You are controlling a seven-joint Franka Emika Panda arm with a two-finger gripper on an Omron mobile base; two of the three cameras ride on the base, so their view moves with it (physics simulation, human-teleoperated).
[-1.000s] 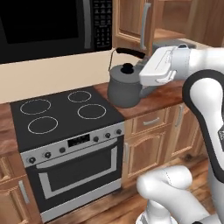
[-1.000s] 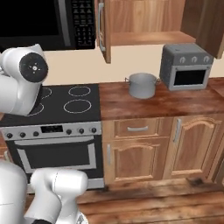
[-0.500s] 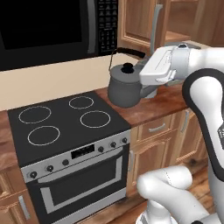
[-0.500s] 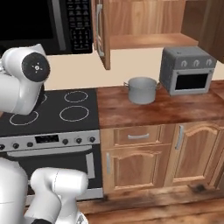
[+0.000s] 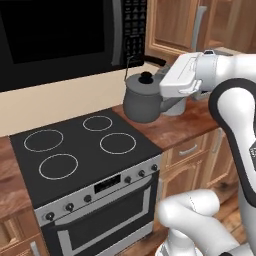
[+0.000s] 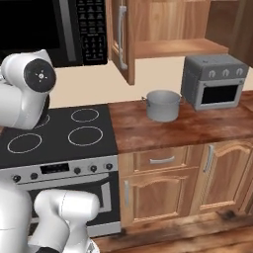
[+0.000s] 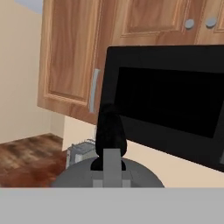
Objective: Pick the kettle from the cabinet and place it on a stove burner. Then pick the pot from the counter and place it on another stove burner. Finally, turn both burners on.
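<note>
The small dark grey kettle [image 5: 142, 99] hangs in the air above the right rear corner of the black cooktop [image 5: 75, 141], where it meets the counter [image 5: 172, 127]. My gripper [image 5: 160, 94] is shut on it from the right; the fingers are hidden behind the white hand. In the hand view the kettle [image 7: 78, 176] and its black lid knob lie right under the camera. The wide grey pot [image 6: 163, 105] stands on the counter [image 6: 197, 129] right of the cooktop [image 6: 57, 136], under the open cabinet [image 6: 170, 47]. Several white burner rings [image 5: 118, 143] are bare.
A black microwave [image 5: 60, 37] hangs over the stove, close above the kettle. The cabinet door [image 6: 123, 37] stands open next to it. A grey toaster oven [image 6: 213, 80] sits on the counter right of the pot. Black knobs [image 5: 127, 179] line the stove front.
The whole picture has shifted, so the base has driven and the stove sits more to the right in the views. The kettle stays in my shut gripper, now nearer the cooktop's corner.
</note>
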